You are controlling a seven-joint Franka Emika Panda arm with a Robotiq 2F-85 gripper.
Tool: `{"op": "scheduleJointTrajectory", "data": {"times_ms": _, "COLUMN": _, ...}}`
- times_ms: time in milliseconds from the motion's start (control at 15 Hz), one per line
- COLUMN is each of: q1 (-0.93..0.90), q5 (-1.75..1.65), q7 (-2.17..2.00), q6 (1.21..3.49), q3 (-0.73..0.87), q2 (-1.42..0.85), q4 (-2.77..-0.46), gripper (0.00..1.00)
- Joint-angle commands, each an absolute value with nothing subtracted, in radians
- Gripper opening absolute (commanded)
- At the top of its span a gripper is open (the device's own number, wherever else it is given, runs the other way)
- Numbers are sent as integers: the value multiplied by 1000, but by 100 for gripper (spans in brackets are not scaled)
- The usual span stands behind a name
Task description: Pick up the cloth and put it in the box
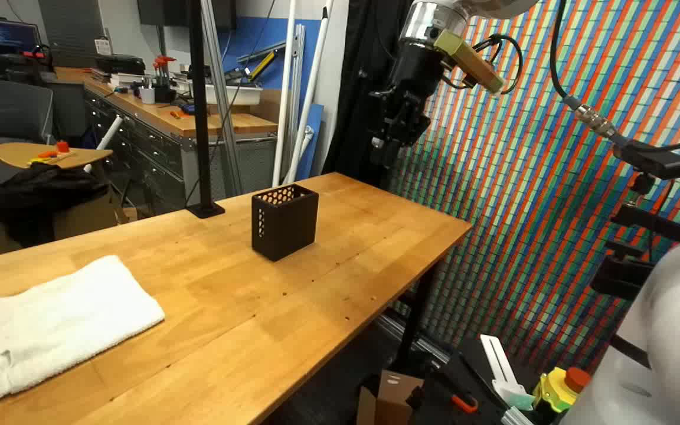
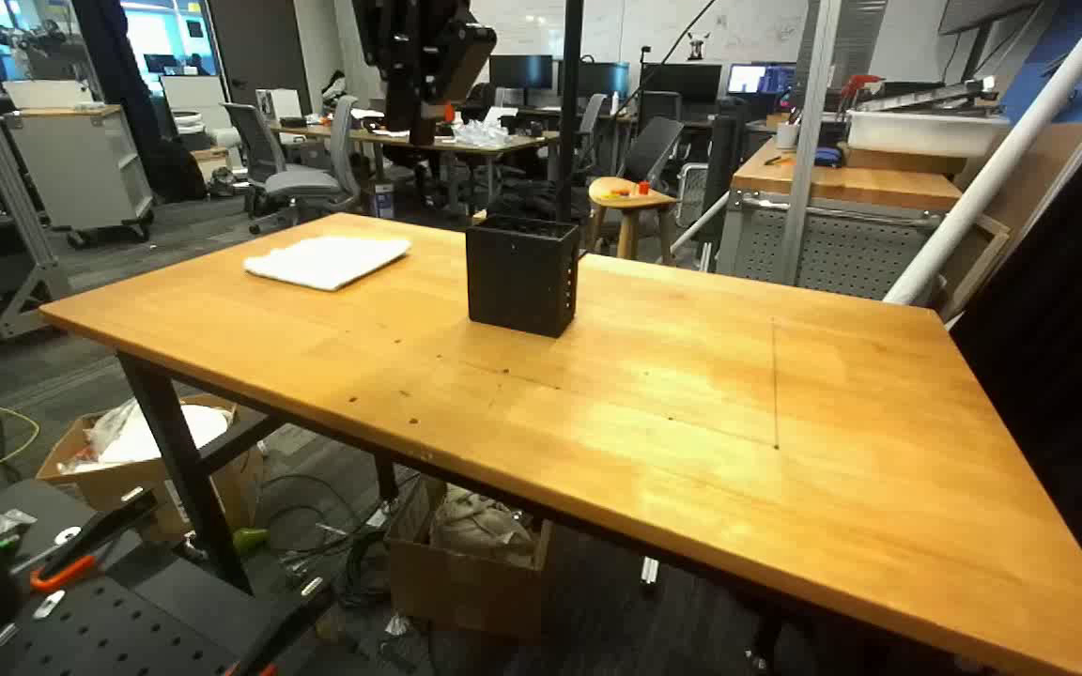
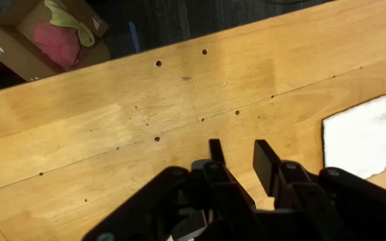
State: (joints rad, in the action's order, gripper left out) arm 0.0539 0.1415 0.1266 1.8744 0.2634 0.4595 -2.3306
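The white cloth [image 1: 65, 324] lies flat and folded on the wooden table, with a few creases at one end. It also shows as a white cloth [image 2: 330, 261] towards the table's far side and as a cloth [image 3: 360, 137] right of my gripper in the wrist view. The dark box [image 1: 293, 230] stands upright apart from the cloth, its top open and some sides perforated; the same box [image 2: 517, 282] appears in both exterior views. It cannot be made out plainly in the wrist view. High above the table my gripper [image 3: 236, 147] is partly open, nothing between its fingers.
A black post [image 1: 201, 118] is fixed at the table's edge [image 1: 204, 211] near the box. A patterned curtain [image 1: 552, 177] hangs behind the arm. Cardboard boxes [image 2: 471, 587] stand on the floor below the table [image 2: 691, 404].
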Motion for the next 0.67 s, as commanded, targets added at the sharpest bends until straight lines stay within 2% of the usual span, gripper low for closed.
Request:
{"op": "scheduleJointTrajectory", "data": {"times_ms": 0, "q1": 83, "q5": 154, "q7": 138, "q6": 1870, "q3": 239, "q2": 456, "q4": -2322, "gripper": 33}}
{"op": "scheduleJointTrajectory", "data": {"times_ms": 600, "q1": 83, "q5": 154, "q7": 138, "q6": 1870, "q3": 239, "q2": 462, "q4": -2312, "gripper": 33}}
